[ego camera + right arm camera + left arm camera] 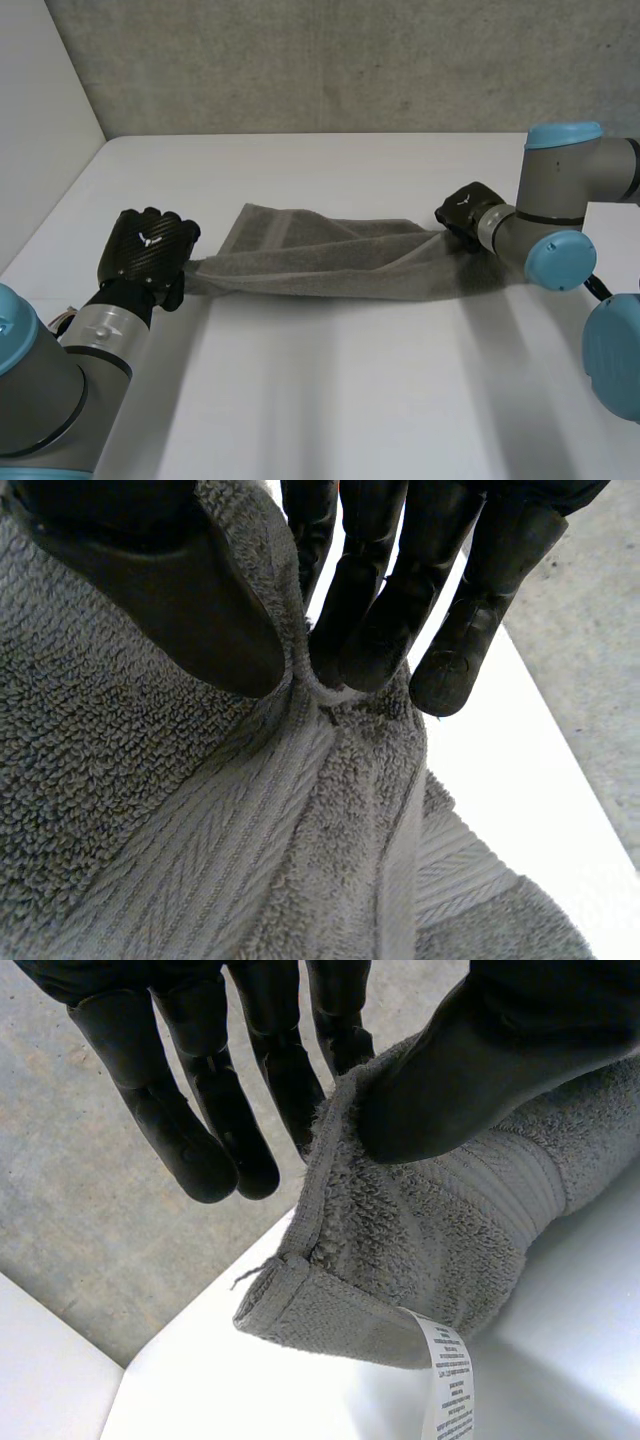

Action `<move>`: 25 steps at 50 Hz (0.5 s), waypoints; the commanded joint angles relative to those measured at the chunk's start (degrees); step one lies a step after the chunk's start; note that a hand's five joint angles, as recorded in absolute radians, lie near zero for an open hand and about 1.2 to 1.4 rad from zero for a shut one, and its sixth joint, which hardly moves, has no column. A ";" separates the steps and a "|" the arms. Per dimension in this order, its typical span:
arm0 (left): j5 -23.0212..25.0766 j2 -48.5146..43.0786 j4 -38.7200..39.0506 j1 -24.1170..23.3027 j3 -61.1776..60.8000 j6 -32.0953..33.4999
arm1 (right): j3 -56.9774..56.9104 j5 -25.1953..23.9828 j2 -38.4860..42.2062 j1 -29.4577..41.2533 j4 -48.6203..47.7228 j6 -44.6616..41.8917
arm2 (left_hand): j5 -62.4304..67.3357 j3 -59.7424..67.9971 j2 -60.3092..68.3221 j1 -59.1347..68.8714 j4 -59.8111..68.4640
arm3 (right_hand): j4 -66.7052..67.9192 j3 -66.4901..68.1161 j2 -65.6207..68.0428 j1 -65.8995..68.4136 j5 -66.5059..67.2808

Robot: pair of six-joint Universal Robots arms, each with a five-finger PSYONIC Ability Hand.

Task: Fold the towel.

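In the head view, a grey towel [320,257] is drawn out into a long, loosely gathered band across the middle of the white table [350,400], running from one hand to the other. The left hand [148,252] is closed on the towel's end at the robot's left side. The right hand [464,212] grips the opposite end, near the table's far right part. A grey concrete wall [330,60] stands behind the table. In the left wrist view, the thumb [470,1070] presses the towel's edge against a finger beside a corner, pinching the cloth. The other fingers [190,1130] reach out straight, clear of it. A ribbed woven band crosses the cloth just past the thumb, and a white care label [450,1380] hangs from the hem at the corner, above the table. In the right wrist view, the thumb [170,590] and fingers [385,630] nip a bunched fold of the towel's edge between them, and the cloth spreads away from the fingertips in creases, with a ribbed band running through it.
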 commanded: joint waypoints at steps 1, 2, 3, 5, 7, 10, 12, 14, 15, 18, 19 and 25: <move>0.00 0.81 -0.46 0.74 0.45 0.09 | 0.43 0.93 -4.50 0.10 0.13 0.17 | -16.84 -8.47 -6.07 -1.93 -6.53 | 3.57 3.99 5.92 7.53 4.87; 0.00 0.82 -0.46 0.74 0.45 0.09 | 0.87 1.54 -6.33 0.10 0.13 0.08 | -16.84 -8.47 -6.07 -1.93 -6.53 | 3.57 3.99 5.92 7.53 4.87; 0.00 1.25 -0.55 1.09 0.54 0.09 | 1.31 1.98 -8.17 0.02 0.30 -0.01 | -16.84 -8.47 -6.07 -1.93 -6.53 | 3.57 3.99 5.92 7.53 4.87; -0.08 2.05 -0.73 1.36 0.71 0.09 | 2.01 2.24 -10.19 -0.07 0.65 -0.18 | -16.84 -8.47 -6.07 -1.93 -6.53 | 3.57 3.99 5.92 7.53 4.87; -0.08 3.36 -0.73 1.71 0.89 0.09 | 3.51 2.33 -12.50 -0.16 1.18 -0.19 | -16.84 -8.47 -6.07 -1.93 -6.53 | 3.57 3.99 5.92 7.53 4.87; -0.08 6.26 -0.81 2.50 0.80 0.00 | 8.84 1.55 -18.18 -0.42 2.67 0.25 | -16.84 -8.47 -6.07 -1.93 -6.53 | 3.57 3.99 5.92 7.53 4.87; 0.00 8.63 -0.81 3.29 0.28 -0.17 | 12.48 1.19 -21.20 -0.60 2.85 0.52 | -16.84 -8.47 -6.07 -1.93 -6.53 | 3.57 3.99 5.92 7.53 4.87; 0.00 9.60 -0.81 3.47 -0.07 -0.18 | 21.31 -0.03 -26.80 -1.12 2.85 0.43 | -16.84 -8.47 -6.07 -1.93 -6.53 | 3.57 3.99 5.92 7.53 4.87; 0.00 10.30 -0.81 3.38 -0.43 -0.18 | 21.35 -0.04 -26.82 -1.13 2.85 0.43 | -16.84 -8.47 -6.07 -1.93 -6.53 | 3.57 3.99 5.92 7.53 4.87; 0.09 10.84 -0.81 3.38 -0.96 -0.18 | 30.67 -1.80 -30.96 -1.65 2.85 0.43 | -16.84 -8.47 -6.07 -1.93 -6.53 | 3.57 3.99 5.92 7.53 4.87; 0.18 11.18 -0.81 3.29 -1.57 -0.18 | 35.11 -2.58 -32.26 -1.74 2.77 0.43 | -16.84 -8.47 -6.07 -1.93 -6.53 | 3.57 3.99 5.92 7.53 4.87; 1.06 10.58 -0.73 2.77 -2.54 -0.09 | 47.72 -4.17 -34.12 -1.74 -0.75 0.52 | -16.84 -8.47 -6.07 -1.93 -6.53 | -30.18 -29.76 -27.83 -26.22 -28.88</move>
